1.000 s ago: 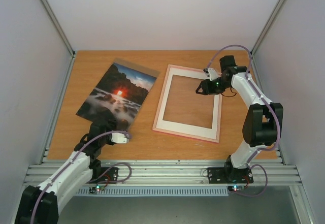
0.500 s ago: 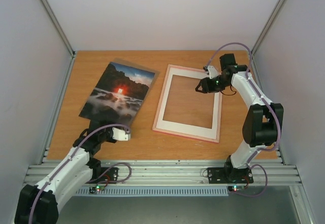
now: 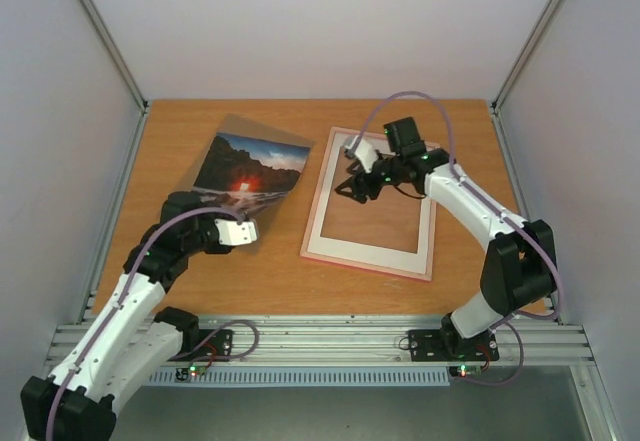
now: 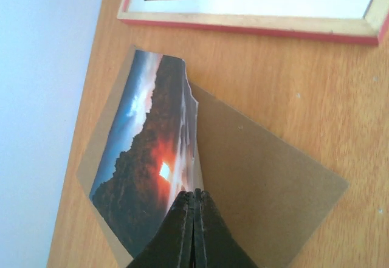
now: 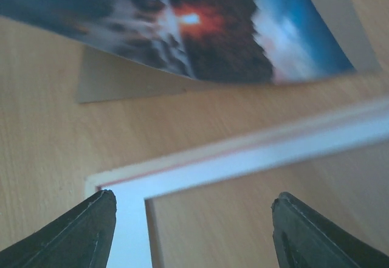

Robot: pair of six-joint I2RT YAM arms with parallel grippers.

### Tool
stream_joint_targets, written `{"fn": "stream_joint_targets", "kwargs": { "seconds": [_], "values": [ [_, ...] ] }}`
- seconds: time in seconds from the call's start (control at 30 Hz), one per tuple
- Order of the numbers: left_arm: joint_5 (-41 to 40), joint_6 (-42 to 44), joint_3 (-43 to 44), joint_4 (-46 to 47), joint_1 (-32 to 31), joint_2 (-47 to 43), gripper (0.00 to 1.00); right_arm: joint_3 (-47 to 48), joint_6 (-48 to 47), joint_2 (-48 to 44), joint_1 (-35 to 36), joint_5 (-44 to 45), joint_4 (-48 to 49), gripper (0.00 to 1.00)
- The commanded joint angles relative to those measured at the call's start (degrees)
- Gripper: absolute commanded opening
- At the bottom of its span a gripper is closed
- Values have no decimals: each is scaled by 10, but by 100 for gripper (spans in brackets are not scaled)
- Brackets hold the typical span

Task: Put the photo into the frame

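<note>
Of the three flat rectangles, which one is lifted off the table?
The photo, pinched at its near edge by the left gripper; the brown board and pink frame lie flat.

Robot lab cell: white panel walls (image 3: 300,31), aluminium rail base (image 3: 330,339), wooden tabletop (image 3: 280,273).

The photo (image 3: 250,166) is showing dark rocks, blue sky, a red-orange sun; the frame (image 3: 370,260) is looking pink-edged, the board (image 4: 261,183) brown, the bench (image 3: 300,286) orange-wood.

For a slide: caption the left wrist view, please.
Left hand pinching the photo by its near edge, raised off the brown backing board; frame beyond.
</note>
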Motion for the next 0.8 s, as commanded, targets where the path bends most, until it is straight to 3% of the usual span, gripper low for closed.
{"fn": "stream_joint_targets", "kwargs": {
  "seconds": [0.0,0.33,0.77],
  "values": [
    [44,-48,50,-55,1,7,0,-32,-145,-10,67,-23,141,71],
    [47,-27,80,-111,0,-19,0,9,-249,94,158,-67,162,71],
    [42,-29,92,-124,1,-30,1,24,-251,192,205,6,279,66]
  ]
}}
